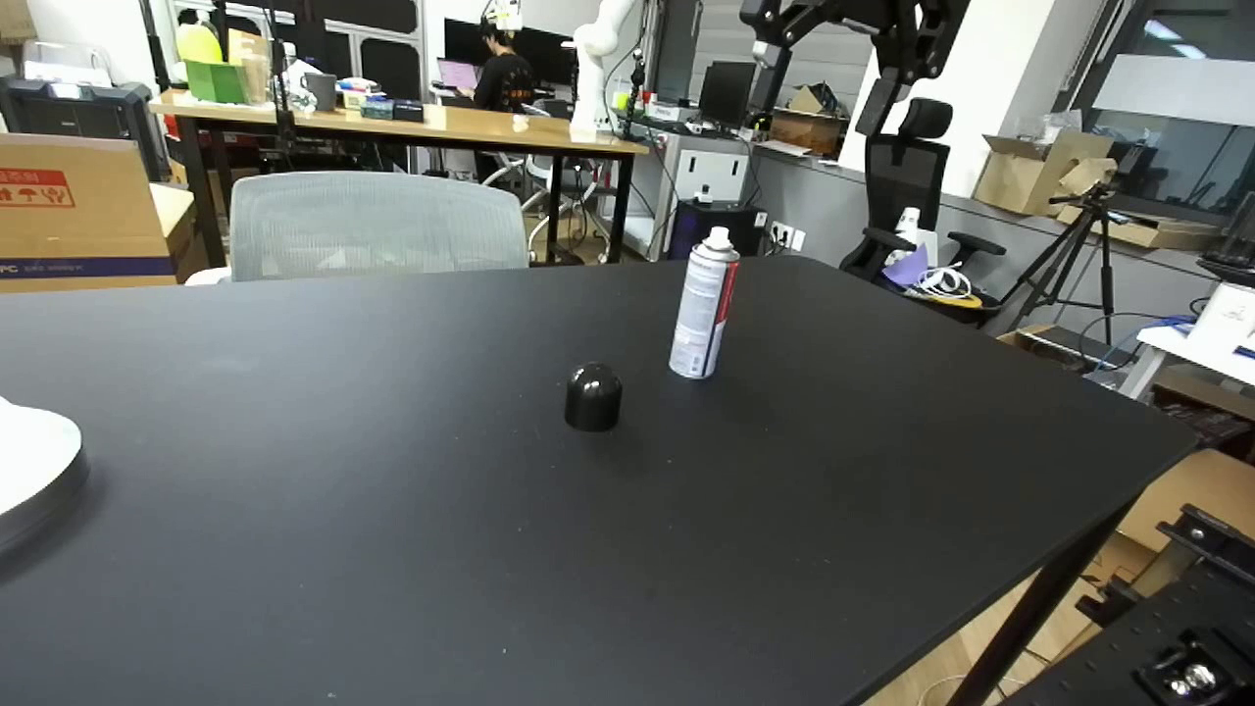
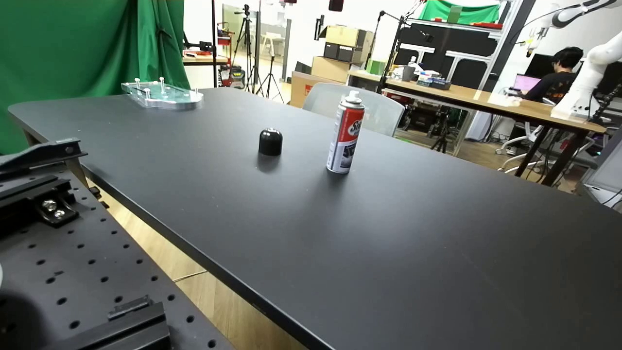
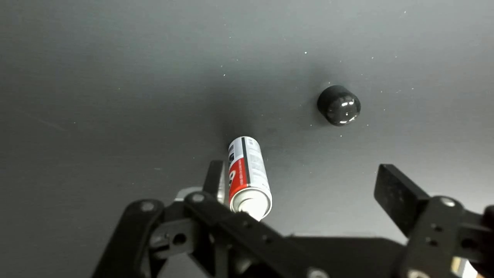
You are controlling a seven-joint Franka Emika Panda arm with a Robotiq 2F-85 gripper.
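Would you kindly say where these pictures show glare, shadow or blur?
Wrist view: gripper out of focus, bright glints on the black cap; in an exterior view: pale glare on the table, soft shadow at the foot of the can.

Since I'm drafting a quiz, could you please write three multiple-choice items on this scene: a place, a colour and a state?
1. Where is the black cap relative to the spray can?
A) On it
B) Beside it, apart
C) Beneath it

2. What colour is the can's nozzle?
A) Green
B) Blue
C) White

3. How does the gripper stand?
A) Open
B) Shut on the can
C) Shut, empty

1 B: table shows between them.
2 C: white in both exterior views.
3 A: fingers wide apart in the wrist view.
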